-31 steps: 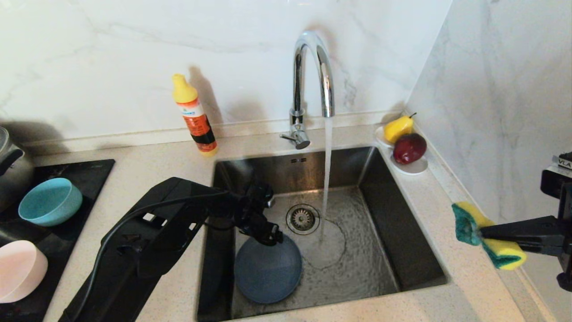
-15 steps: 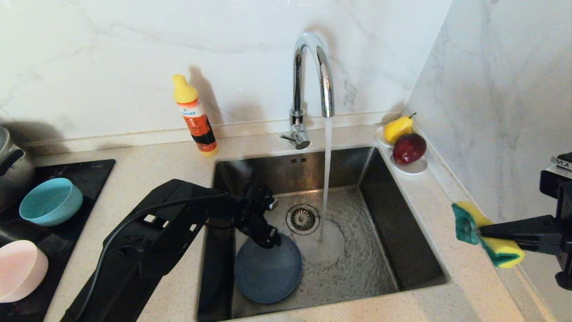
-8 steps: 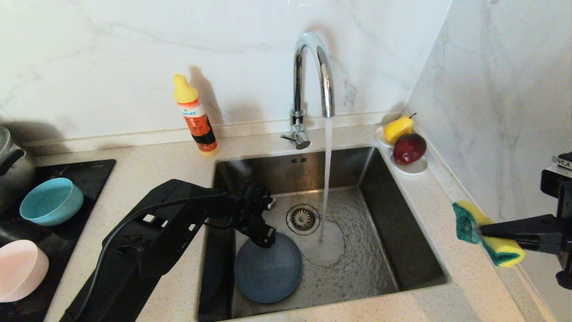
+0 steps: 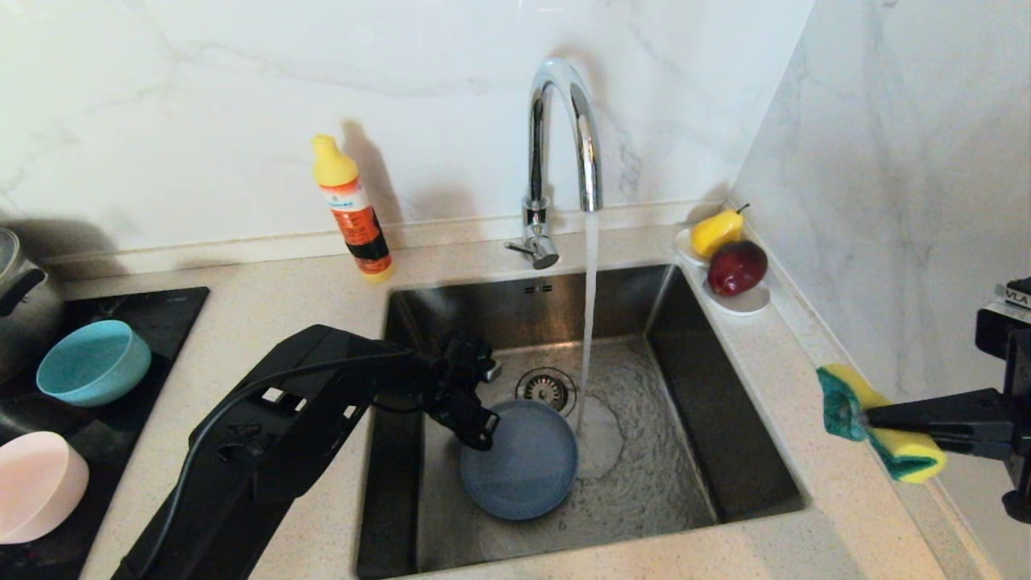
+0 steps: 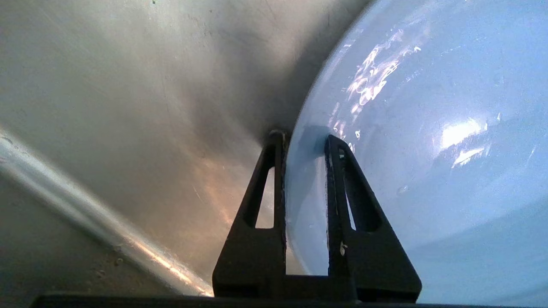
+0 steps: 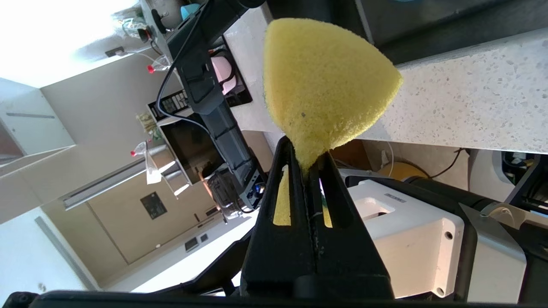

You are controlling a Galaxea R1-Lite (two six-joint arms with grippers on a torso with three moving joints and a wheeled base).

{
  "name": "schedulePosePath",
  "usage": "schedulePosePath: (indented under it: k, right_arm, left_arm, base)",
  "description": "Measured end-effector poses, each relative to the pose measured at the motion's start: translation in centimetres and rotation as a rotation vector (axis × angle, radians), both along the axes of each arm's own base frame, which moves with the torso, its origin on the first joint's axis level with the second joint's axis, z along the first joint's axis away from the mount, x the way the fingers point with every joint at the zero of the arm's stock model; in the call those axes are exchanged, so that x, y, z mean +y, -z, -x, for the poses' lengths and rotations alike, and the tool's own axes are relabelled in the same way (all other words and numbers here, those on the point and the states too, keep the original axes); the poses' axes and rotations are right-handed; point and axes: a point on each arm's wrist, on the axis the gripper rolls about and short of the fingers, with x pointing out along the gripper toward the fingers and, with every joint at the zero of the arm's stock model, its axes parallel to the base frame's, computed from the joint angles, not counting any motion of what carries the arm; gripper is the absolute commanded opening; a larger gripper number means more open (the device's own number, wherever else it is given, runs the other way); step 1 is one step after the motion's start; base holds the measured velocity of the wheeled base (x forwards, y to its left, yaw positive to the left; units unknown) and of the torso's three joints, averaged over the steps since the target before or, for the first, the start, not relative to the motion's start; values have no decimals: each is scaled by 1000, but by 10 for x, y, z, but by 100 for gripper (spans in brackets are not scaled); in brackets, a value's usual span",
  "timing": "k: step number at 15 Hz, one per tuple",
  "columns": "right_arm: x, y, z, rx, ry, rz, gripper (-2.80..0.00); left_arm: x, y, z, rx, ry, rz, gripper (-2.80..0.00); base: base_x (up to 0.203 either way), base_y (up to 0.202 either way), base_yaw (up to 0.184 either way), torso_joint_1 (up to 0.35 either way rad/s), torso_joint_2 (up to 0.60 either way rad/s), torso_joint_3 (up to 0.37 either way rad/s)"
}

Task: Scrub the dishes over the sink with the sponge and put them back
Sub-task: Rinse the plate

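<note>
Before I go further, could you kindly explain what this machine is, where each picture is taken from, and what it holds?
It is a two-armed robot at a kitchen sink. One camera looks down from its head; one sits on each wrist. The left gripper has its jaws closed on the rim of the blue plate inside the basin, beside the running tap. The right gripper holds the sponge above the counter. A teal bowl and a pink bowl wait on the left.

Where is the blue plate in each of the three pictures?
Head view: the blue plate sits in the sink, its rim pinched by the left gripper.
Left wrist view: the plate fills the right side, rim between the fingers.
Right wrist view: not in it.
Shared landmark: the steel sink wall.
</note>
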Motion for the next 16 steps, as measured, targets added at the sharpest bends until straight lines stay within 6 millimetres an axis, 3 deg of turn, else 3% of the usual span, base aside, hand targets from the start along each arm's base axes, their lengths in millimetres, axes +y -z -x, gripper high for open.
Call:
schedulePosePath:
  k: [16]
  right_arm:
    - [-1,3,-5,7,-3,-4,-280]
  left_arm:
    - [0,1,1,2,-4,-3,-280]
  base:
    - [0,0,0,0,0,0]
